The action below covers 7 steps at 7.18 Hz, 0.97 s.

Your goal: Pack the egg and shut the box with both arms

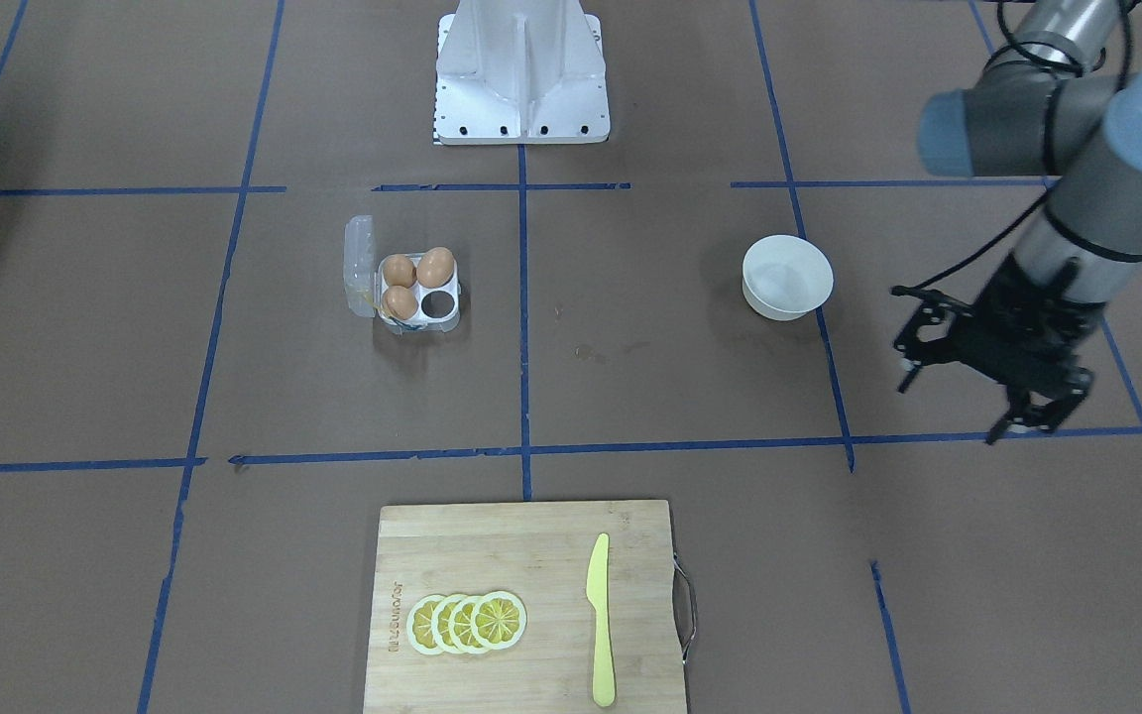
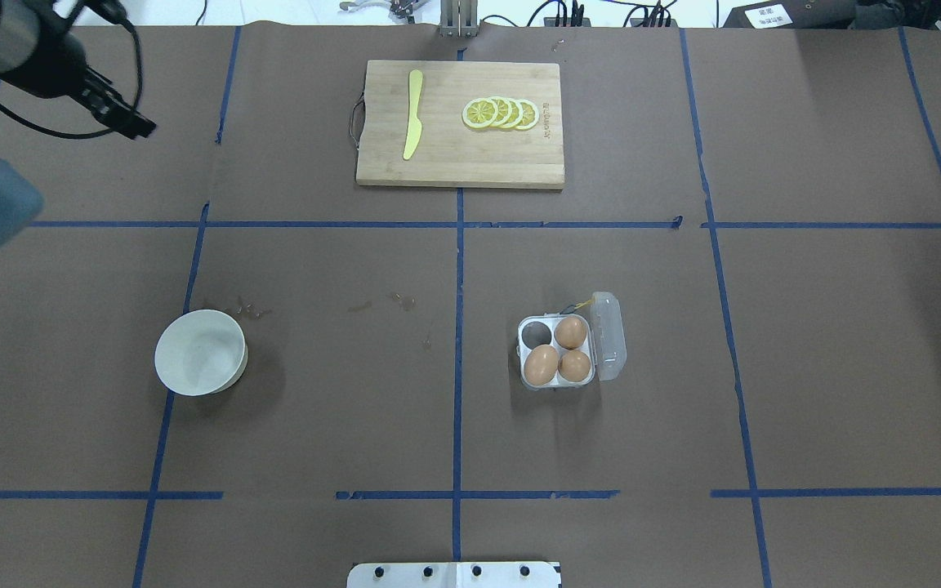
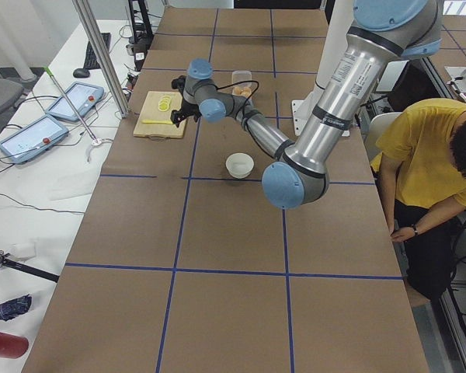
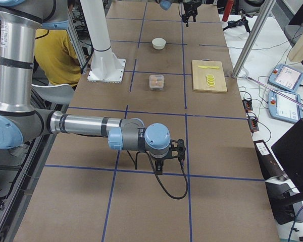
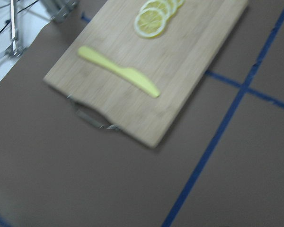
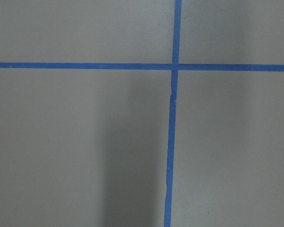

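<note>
The box (image 1: 440,303) is a clear four-cell carton left of the table's middle, with its lid (image 1: 361,266) hinged open to the side. Three orange-brown eggs (image 1: 435,266) sit in its cells and one cell shows bare; the overhead view shows the same box (image 2: 532,334) and eggs (image 2: 541,365). My left gripper (image 1: 950,412) hangs open and empty above the table, far from the box and beyond the white bowl (image 1: 787,278). My right gripper (image 4: 171,151) shows only in the exterior right view, high over bare table far from the box. It is open.
The bowl (image 2: 199,353) looks empty. A wooden cutting board (image 1: 526,605) holds lemon slices (image 1: 467,622) and a yellow knife (image 1: 599,620); the left wrist view looks down on this board (image 5: 180,71). The white pedestal (image 1: 521,74) stands at the robot's side. A person in yellow (image 3: 427,171) sits beside the table.
</note>
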### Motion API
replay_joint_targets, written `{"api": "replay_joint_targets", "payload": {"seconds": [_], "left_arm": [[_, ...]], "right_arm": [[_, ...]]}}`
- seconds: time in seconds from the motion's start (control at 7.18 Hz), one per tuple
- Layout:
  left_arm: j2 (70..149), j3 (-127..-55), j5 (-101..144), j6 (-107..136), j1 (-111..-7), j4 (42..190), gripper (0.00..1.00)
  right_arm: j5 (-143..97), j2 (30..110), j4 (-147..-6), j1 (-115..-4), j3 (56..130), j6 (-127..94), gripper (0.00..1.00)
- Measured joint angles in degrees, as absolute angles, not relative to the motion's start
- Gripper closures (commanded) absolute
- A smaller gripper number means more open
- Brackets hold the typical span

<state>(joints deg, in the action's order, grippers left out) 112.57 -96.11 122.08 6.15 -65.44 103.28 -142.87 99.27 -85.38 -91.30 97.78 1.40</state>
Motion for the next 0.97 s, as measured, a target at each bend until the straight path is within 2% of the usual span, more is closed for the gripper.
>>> {"api": "replay_joint_targets", "payload": {"seconds": [0.42, 0.97], "left_arm": [[105.43, -96.71, 131.32, 19.17, -73.52, 96.62, 0.0], [97.17, -97.35, 132.35, 16.03, -76.65, 96.63, 0.0]], "right_arm": [[-142.3, 96.26, -80.27, -83.01, 98.13, -8.91, 0.0], [-136.8, 88.51, -67.03, -66.93, 98.45, -37.16, 0.01]]}}
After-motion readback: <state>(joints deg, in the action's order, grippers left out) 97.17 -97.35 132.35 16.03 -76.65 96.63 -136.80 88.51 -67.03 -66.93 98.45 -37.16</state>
